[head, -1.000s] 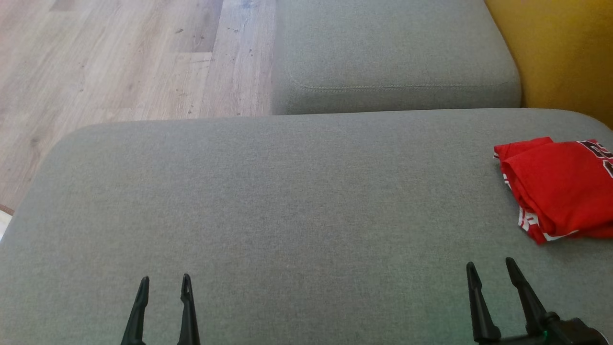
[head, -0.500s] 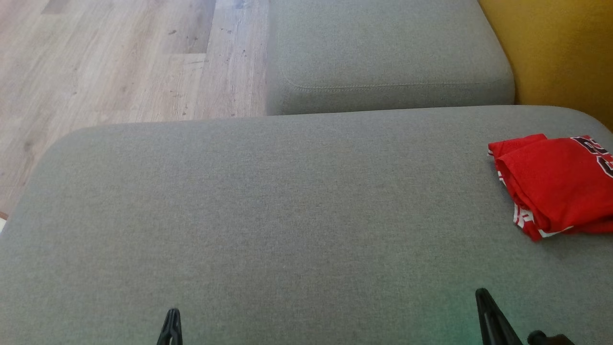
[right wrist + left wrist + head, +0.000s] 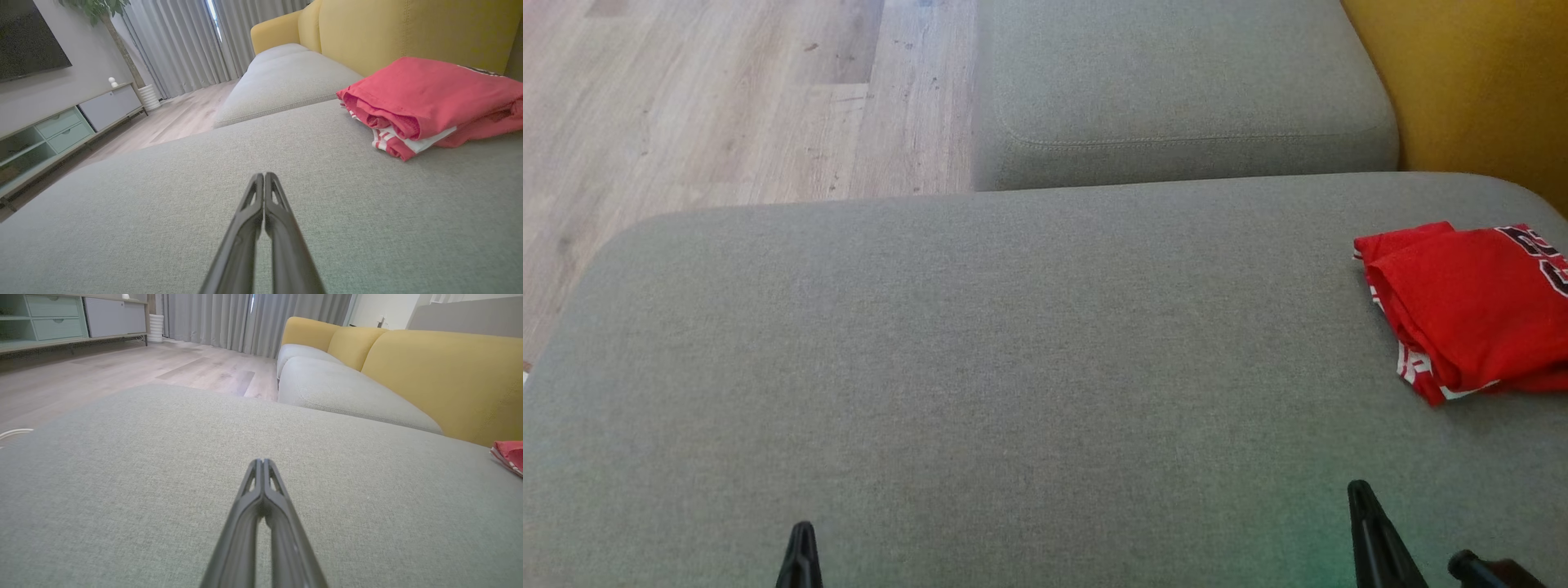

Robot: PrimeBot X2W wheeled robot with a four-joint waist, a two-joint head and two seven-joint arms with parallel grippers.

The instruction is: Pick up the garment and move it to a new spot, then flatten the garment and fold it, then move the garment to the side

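The garment (image 3: 1470,306) is red with white trim and dark lettering. It lies folded in a neat stack at the right edge of the grey cushion (image 3: 1013,367), close to the yellow backrest, and appears again as the garment (image 3: 429,102) and as a red corner (image 3: 508,455). My left gripper (image 3: 800,531) points up from the bottom left with its fingers pressed together and empty, seen as my left gripper (image 3: 261,462). At the bottom right, well short of the garment, my right gripper (image 3: 1360,492) is shut and empty too, seen as my right gripper (image 3: 261,176).
A second grey cushion (image 3: 1184,90) adjoins the far edge. The yellow sofa back (image 3: 1478,90) rises on the right. Wooden floor (image 3: 711,98) lies beyond the cushion's left and far edges. A low cabinet (image 3: 61,126) stands across the room.
Both grippers have gone from open to shut, with nothing between the fingers, and have drawn back toward the bottom edge. The camera has shifted slightly.
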